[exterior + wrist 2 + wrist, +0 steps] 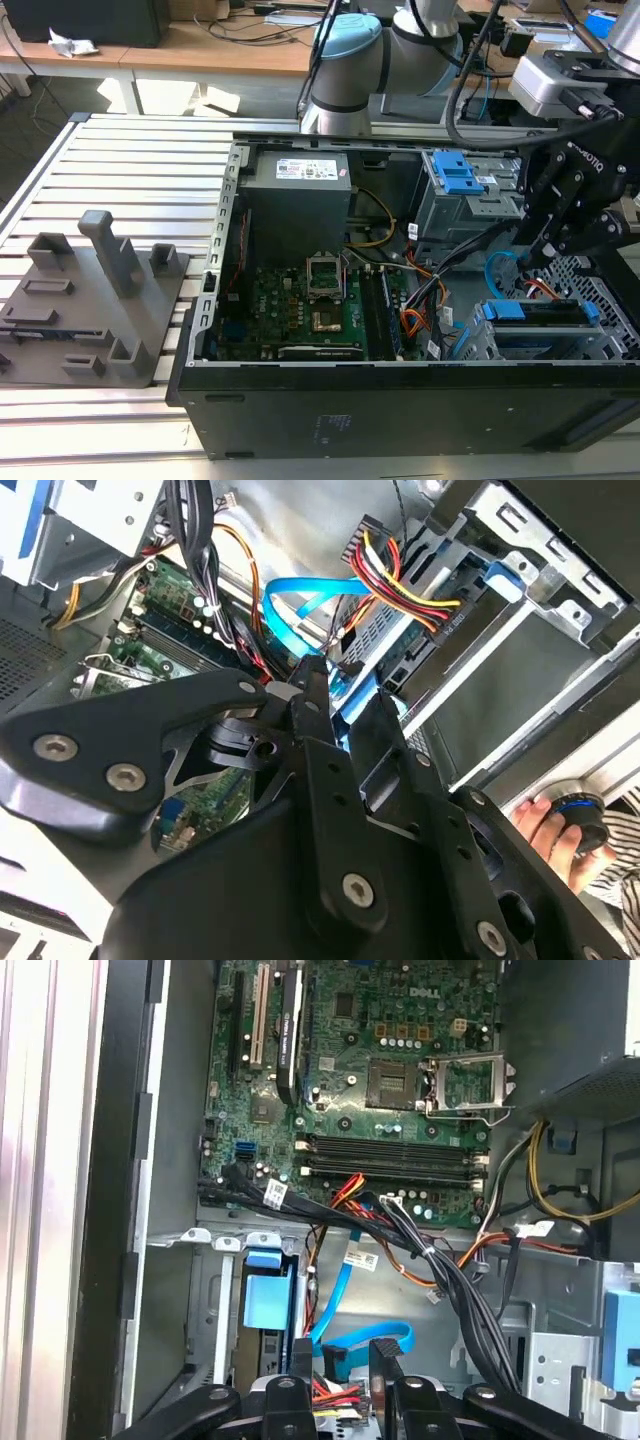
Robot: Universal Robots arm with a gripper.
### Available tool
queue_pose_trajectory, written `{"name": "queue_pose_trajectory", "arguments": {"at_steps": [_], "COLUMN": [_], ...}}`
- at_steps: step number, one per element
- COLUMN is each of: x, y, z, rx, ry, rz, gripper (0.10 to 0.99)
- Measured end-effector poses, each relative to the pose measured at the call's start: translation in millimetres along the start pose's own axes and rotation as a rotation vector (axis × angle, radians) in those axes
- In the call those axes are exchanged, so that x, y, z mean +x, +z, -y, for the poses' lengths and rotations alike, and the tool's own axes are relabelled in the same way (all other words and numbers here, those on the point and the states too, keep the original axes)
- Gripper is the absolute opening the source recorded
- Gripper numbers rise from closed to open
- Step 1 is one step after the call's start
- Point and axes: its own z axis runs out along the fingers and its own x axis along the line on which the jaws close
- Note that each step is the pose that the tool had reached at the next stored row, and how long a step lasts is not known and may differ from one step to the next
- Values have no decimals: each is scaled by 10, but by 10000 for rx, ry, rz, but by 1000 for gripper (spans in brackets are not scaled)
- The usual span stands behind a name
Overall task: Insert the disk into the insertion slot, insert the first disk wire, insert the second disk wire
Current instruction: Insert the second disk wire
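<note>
Gripper (pixel 540 262): your fingers hover just above the slot; whether they pinch anything, you cannot tell.
Slot (pixel 610 330): disk (pixel 540 312) already seated inside.
Blue wire (pixel 340 1332): loops beside the slot, near your fingertips.
Board (pixel 380 1090): beyond the slot.

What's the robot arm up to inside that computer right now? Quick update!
Gripper down over the drive bay, fingers by the light-blue cable. Disk seated in the silver cage. Black wire bundle close alongside.

A ribbed metal worktable (pixel 130 160) fills the foreground; wooden desks (pixel 200 48) strewn with cables and paper stand behind at twelve o'clock.
</note>
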Motion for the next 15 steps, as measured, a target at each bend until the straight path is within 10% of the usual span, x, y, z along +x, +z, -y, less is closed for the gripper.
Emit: {"name": "queue_pose_trajectory", "arguments": {"at_steps": [7,15], "x": [-22,-22], "y": [114,137], "z": [-9,-8], "rx": [-15,-15], "ry": [-371,-381], "rz": [-361,-369], "gripper": [361,282]}}
